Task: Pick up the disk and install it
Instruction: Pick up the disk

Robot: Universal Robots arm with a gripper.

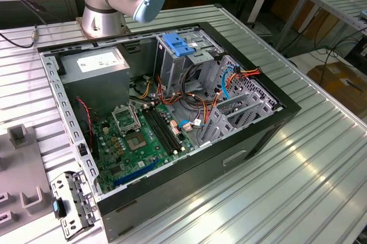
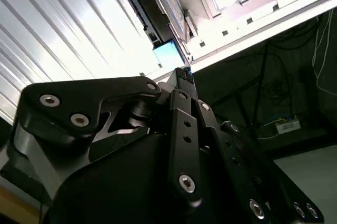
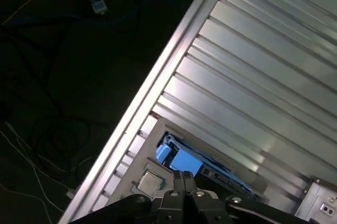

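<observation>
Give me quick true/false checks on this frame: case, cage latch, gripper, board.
1. The computer case lies open on a ribbed metal table. True.
2. The latch on top of the drive cage is red. False: it is blue.
3. In the first wrist view, the gripper is right beside the disk and its blue frame. True.
4. The motherboard lies on the table outside the case. False: it sits inside the case.

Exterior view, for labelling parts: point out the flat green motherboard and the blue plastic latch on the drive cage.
Flat green motherboard (image 1: 137, 144), exterior view, on the board's middle.
Blue plastic latch (image 1: 179, 46), exterior view, on its flat top.
</observation>
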